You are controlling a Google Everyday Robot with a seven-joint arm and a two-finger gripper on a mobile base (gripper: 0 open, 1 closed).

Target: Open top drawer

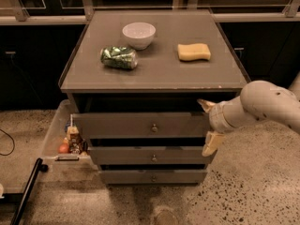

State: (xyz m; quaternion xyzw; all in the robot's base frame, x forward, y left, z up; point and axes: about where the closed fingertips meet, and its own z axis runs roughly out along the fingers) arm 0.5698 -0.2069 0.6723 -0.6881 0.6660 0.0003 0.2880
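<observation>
The grey cabinet (154, 84) is standing in the middle of the view, and the top drawer (122, 124) is sitting highest of the three fronts in its face, just under the cabinet's flat top. A dark gap is showing between that top and the drawer's upper edge; how far the drawer is standing out from the cabinet cannot be told. Its small round knob (153, 127) is sitting at the middle of the front.

The gripper (208, 124) is hanging at the cabinet's right front corner, right at the right end of the top drawer and well apart from the knob. Its fingers are spreading wide: the upper finger (205, 105) is pointing at the drawer front's upper right corner, and the lower finger (211, 143) is reaching down past the drawer's lower edge, overlapping the right end of the middle drawer (126, 155). So the end of the drawer front is lying between the two fingers; whether either one is touching it cannot be told. The pale arm (262, 102) is coming in from the cabinet's right.

On the cabinet's top, a white bowl (138, 34) is sitting towards the back, a crushed green can (119, 57) is lying just in front of it on the left, and a yellow sponge (194, 51) is lying on the right. The bottom drawer (140, 176) is sitting lowest. A clear bin (51, 135) holding small items is resting on the floor against the cabinet's left side.
</observation>
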